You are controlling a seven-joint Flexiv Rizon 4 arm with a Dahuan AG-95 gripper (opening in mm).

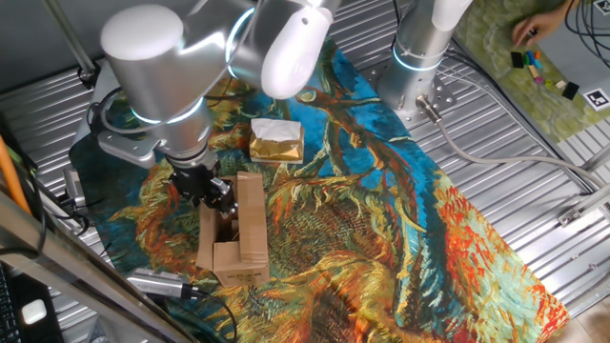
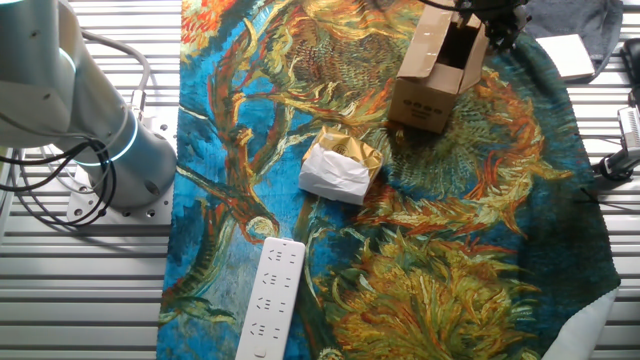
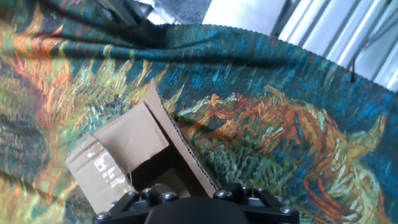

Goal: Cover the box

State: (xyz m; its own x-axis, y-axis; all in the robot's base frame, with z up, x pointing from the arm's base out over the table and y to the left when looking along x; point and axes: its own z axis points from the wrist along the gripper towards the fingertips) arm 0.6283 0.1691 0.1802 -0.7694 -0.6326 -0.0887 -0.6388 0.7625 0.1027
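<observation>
The box (image 1: pixel 233 238) is a small brown cardboard carton standing on the painted cloth, its top open. One long flap (image 1: pixel 252 217) stands upright on its right side. From the other side the box (image 2: pixel 432 85) shows its dark inside and a raised flap (image 2: pixel 425 45). My gripper (image 1: pixel 219 197) hangs at the box's back left corner, right over the opening, and its black fingers (image 2: pixel 497 25) sit at the box's top edge. In the hand view the box (image 3: pixel 118 155) lies open just beyond the gripper's black body, and the fingertips are hidden.
A crumpled white-and-tan paper packet (image 1: pixel 276 140) lies behind the box. A white power strip (image 2: pixel 270 300) rests on the cloth. A second arm's base (image 1: pixel 417 52) stands at the back. A metal cylinder (image 1: pixel 162 283) lies near the box's front left. A person's hand (image 1: pixel 534 29) is at the far right.
</observation>
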